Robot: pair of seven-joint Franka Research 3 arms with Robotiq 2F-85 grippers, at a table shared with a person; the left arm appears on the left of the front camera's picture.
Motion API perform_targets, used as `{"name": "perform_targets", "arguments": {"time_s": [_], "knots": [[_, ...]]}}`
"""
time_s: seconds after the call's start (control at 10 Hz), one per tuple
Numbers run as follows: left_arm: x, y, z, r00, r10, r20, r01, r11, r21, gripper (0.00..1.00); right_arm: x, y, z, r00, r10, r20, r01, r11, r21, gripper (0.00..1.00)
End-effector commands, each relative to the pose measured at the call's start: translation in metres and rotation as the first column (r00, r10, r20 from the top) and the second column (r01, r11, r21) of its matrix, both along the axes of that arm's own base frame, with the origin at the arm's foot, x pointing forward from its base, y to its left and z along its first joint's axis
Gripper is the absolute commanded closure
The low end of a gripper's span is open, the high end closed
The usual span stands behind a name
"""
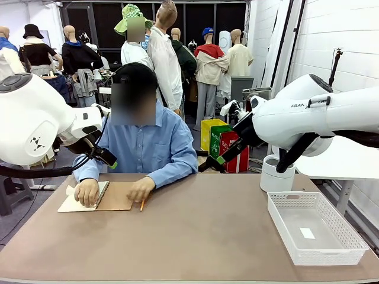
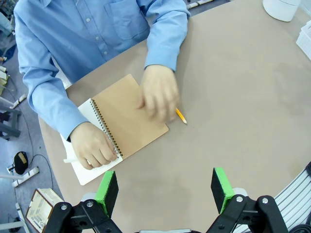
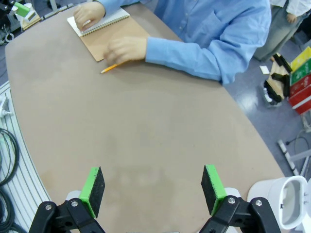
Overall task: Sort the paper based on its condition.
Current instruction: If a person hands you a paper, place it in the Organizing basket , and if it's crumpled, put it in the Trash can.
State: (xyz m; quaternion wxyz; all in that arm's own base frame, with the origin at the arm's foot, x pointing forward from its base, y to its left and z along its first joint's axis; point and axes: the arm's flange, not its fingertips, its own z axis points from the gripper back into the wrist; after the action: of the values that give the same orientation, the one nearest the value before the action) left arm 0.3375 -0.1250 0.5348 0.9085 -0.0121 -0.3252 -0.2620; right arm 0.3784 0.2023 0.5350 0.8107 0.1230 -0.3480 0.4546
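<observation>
No loose paper lies on the bare tabletop. A spiral notebook (image 1: 118, 197) (image 2: 131, 116) (image 3: 114, 36) lies open at the table's far left, its brown cover folded out flat. The person's one hand (image 1: 87, 191) presses on its white page (image 1: 72, 205) (image 2: 90, 175) (image 3: 104, 19). Their other hand (image 2: 158, 94) rests on the cover beside a yellow pencil (image 1: 142, 205) (image 2: 181, 116) (image 3: 111, 68). My left gripper (image 1: 108, 158) (image 2: 165, 189) hangs open above the table, near the notebook. My right gripper (image 1: 222, 158) (image 3: 151, 187) is open too, high over the bare middle, holding nothing.
A white mesh basket (image 1: 296, 194) stands at the front right with a tiny white tag (image 1: 307, 233) inside. Behind it is a white cylindrical bin (image 1: 277, 174) (image 3: 286, 201) (image 2: 284, 7). Bare brown tabletop (image 1: 201, 236) spreads between notebook and basket.
</observation>
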Motion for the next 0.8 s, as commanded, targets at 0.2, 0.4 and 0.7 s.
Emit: {"name": "perform_targets", "arguments": {"time_s": [0.2,0.4,0.7], "knots": [[-0.0002,0.0005,-0.0003,1.000,0.000,-0.005,0.000,1.000,0.001,0.00,-0.0006,0.0004,-0.0009,1.000,-0.009,-0.004,0.009,1.000,0.001,0.00],[-0.0002,0.0005,-0.0003,1.000,0.000,-0.005,0.000,1.000,0.001,0.00,-0.0006,0.0004,-0.0009,1.000,-0.009,-0.004,0.009,1.000,0.001,0.00],[-0.0002,0.0005,-0.0003,1.000,0.000,-0.005,0.000,1.000,0.001,0.00,-0.0006,0.0004,-0.0009,1.000,-0.009,-0.004,0.009,1.000,0.001,0.00]]}}
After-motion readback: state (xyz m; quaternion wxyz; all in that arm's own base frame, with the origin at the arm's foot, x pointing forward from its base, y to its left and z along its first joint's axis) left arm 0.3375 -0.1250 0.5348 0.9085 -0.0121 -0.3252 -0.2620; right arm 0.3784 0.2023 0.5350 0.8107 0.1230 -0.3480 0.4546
